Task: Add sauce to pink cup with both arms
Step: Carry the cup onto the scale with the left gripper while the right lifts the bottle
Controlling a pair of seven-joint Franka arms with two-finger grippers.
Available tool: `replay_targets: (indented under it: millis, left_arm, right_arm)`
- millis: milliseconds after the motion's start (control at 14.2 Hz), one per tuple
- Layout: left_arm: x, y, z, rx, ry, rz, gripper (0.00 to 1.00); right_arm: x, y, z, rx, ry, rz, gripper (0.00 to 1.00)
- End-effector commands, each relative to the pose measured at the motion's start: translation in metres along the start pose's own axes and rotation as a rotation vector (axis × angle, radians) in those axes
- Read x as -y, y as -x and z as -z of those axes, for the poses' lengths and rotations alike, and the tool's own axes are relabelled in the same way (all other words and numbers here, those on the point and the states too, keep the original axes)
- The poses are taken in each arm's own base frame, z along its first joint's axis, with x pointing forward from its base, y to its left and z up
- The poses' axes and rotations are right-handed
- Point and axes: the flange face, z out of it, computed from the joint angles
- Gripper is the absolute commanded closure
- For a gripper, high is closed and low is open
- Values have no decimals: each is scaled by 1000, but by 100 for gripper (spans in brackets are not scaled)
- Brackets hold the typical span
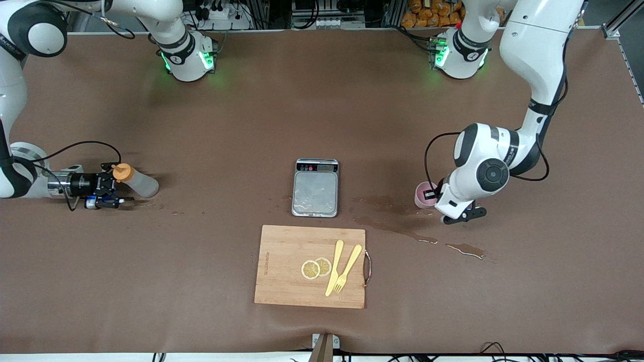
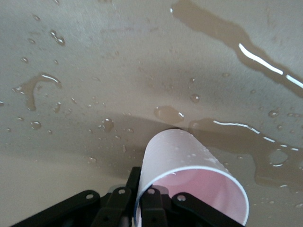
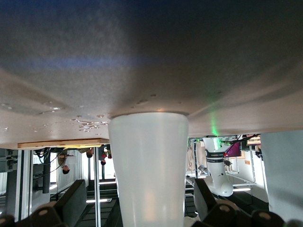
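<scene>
We are only at the grasping stage: our left pincer pinches the pink cup standing on the wet bench, our right pincer is spread around the upright sauce bottle, and no sauce is poured yet.

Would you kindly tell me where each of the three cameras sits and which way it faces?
Front view: high across the table, facing both arms; the scale at centre, the cutting board nearer.
Left wrist view: on the left arm's wrist, looking down on the wet table; the left gripper is shut on the pink cup rim.
Right wrist view: on the right wrist, looking level at the side of the sauce bottle between the open right gripper's fingers.
Shared: cup and bottle both show in front view.
</scene>
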Motion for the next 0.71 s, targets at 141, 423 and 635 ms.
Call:
replay_targets:
  millis: [141, 423, 635]
  left_arm:
    - [27, -11, 69, -91, 25, 77, 100]
    - [22, -14, 107, -60, 15, 98, 100]
    - [7, -4, 138, -52, 15, 149, 100]
  right_arm:
    - [4, 2, -6, 26, 8, 14, 10]
    - [4, 5, -6, 41, 16, 17, 29]
    - [5, 7, -6, 38, 17, 18, 42]
